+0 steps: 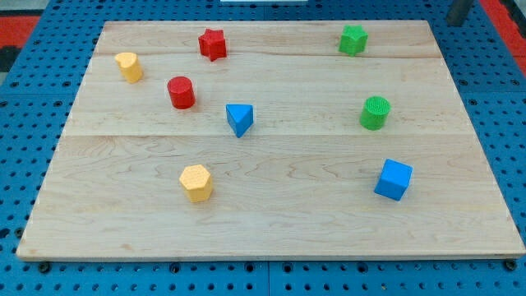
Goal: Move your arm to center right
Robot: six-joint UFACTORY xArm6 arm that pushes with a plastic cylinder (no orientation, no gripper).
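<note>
Arm: only a dark bit of the rod [459,11] shows at the top right corner of the picture, just past the board's edge. Its upper part is cut off, but I can see its tip over the blue table, just right of the board's top right corner. No hand here, only a stick, so nothing opens or shuts.
Board: a flat, pale wooden board [271,222] on a blue table with holes.
Where to go: the middle of the right side, near the green round block [376,112].
Nearby: a blue cube [394,179] sits lower right, and a green star-like block [353,39] sits upper right.
Far away: a red star block [212,43], a red round block [181,92], a blue triangle block [239,119], a small yellow block [128,67] at upper left and a yellow six-sided block [196,182] below the middle.
How it handles: nothing needs picking up. The blocks look small, light and hard, and I think they would slide easily on the smooth wood.
Watch out: the stick could bump the green round block on its way.
</note>
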